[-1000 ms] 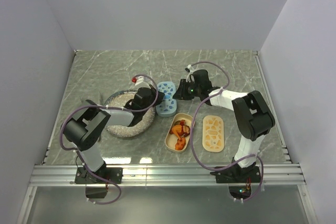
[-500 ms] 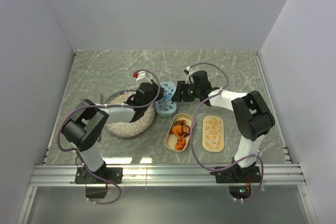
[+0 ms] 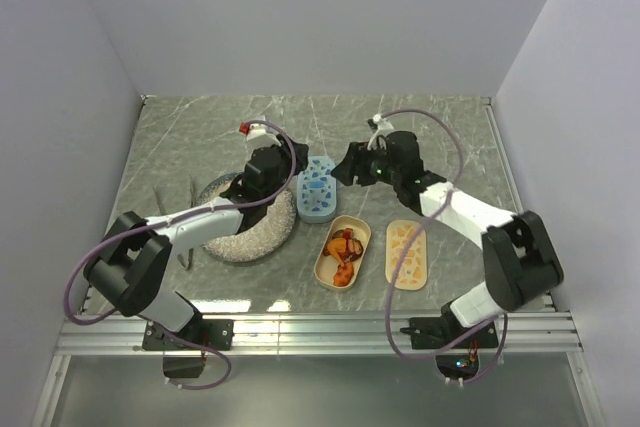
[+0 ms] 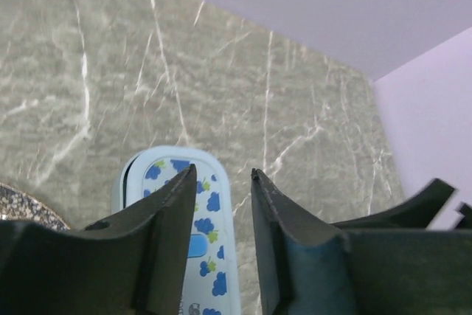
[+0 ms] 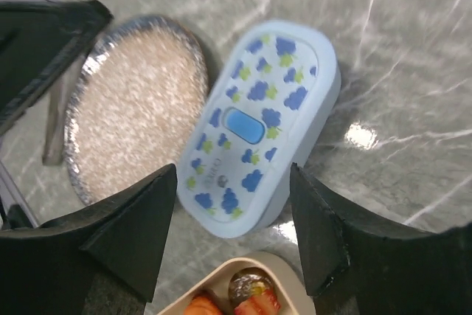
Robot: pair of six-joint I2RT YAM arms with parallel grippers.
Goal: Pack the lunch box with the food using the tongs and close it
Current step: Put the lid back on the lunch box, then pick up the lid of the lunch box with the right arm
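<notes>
- Left end effector [image 4: 223,175] is released, empty, above the blue-patterned lunch box [image 4: 214,271].
- Right end effector [image 5: 234,175], also released, hovers over it.
- Food [image 3: 342,250] lies in the tan tub [image 3: 322,267].

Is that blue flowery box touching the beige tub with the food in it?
Apart. The right wrist view shows a strip of bare table between the near end of the blue box and the rim of the beige tub.
</notes>
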